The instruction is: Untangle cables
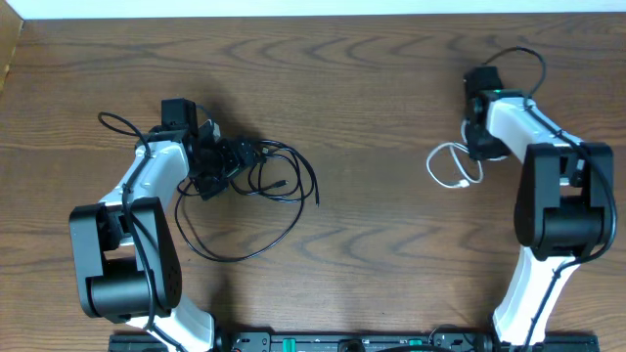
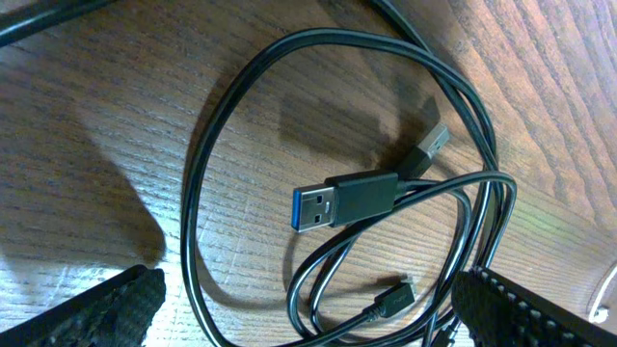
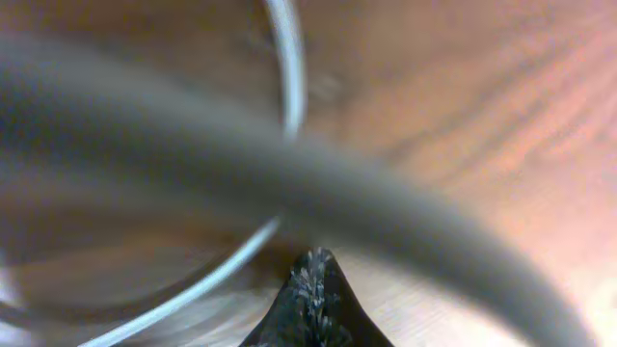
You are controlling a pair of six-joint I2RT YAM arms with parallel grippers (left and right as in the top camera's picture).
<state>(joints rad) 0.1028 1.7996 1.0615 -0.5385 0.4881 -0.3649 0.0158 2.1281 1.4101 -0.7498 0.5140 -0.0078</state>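
The black cable [image 1: 262,174] lies loosely coiled on the wooden table, with one long loop trailing toward the front [image 1: 235,256]. My left gripper [image 1: 217,166] is over the coil's left side. In the left wrist view the gripper [image 2: 308,294] is open, its fingers straddling several strands. The cable's USB plug with a blue insert [image 2: 342,200] and a small plug [image 2: 393,297] lie there. The white cable [image 1: 450,168] lies in a small loop beside my right gripper [image 1: 479,149]. In the right wrist view the fingers [image 3: 313,289] are shut and the blurred white cable [image 3: 287,96] curves past their left side.
A thick blurred dark cord [image 3: 289,183] crosses the right wrist view close to the camera. A robot arm's own black cable [image 1: 523,61] arcs near the right wrist, and another [image 1: 119,122] by the left arm. The table's far edge [image 1: 313,14] is at the top.
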